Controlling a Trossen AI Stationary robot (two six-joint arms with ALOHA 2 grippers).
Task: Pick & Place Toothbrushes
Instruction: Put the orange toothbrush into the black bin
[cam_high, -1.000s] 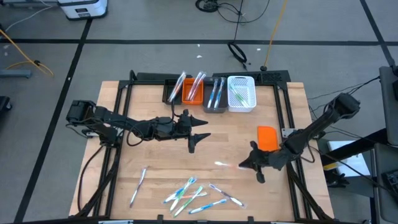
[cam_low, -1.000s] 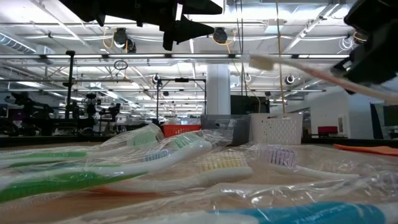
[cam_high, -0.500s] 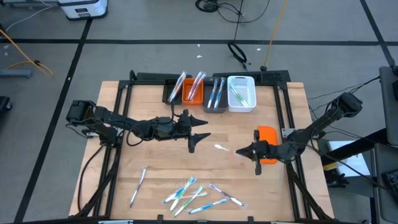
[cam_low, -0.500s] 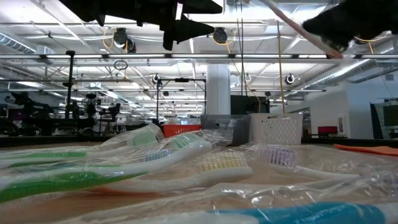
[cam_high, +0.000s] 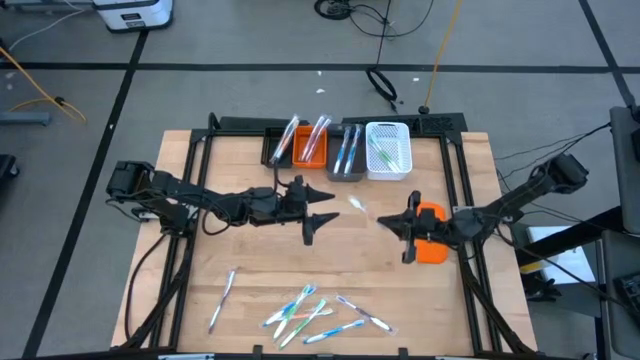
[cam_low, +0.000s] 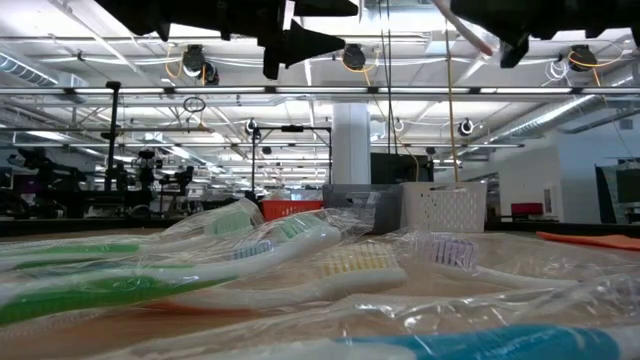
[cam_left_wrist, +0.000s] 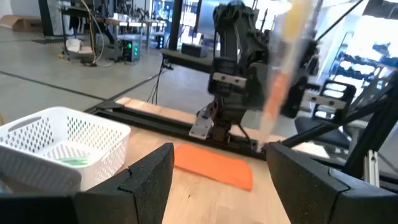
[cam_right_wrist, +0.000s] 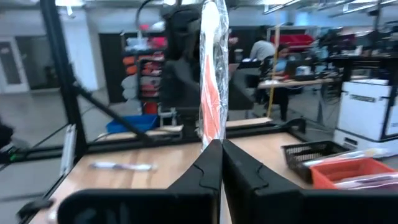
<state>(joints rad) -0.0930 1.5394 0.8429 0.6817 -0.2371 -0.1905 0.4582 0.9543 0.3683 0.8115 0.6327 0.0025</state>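
Observation:
My right gripper (cam_high: 384, 221) is shut on a toothbrush (cam_high: 357, 206) in a clear wrapper with a pink-orange handle (cam_right_wrist: 212, 74), held up over the table's middle. It also shows in the left wrist view (cam_left_wrist: 281, 74) and the low view (cam_low: 466, 30). My left gripper (cam_high: 322, 215) hangs open and empty left of it. Several wrapped toothbrushes (cam_high: 305, 310) lie flat near the table's near edge, one more (cam_high: 222, 298) to their left. Others sit in the bins at the far edge. My right gripper pinches the wrapped toothbrush by one end (cam_right_wrist: 212, 134) between its two fingers. The fingers come about level from the table's right side, along the brush. The rest sticks out past the fingertips toward the left and far edge, clear of the table.
At the far edge stand a black bin (cam_high: 275, 148), an orange bin (cam_high: 312, 152), a grey bin (cam_high: 346, 160) and a white basket (cam_high: 388, 152). A flat orange block (cam_high: 432, 240) lies under my right arm. A black frame (cam_high: 200, 150) runs round the table.
My right gripper has risen and gone from the near right part of the table toward the far edge and the bins, staying shut on the toothbrush, which has gone with it, clear of the table.

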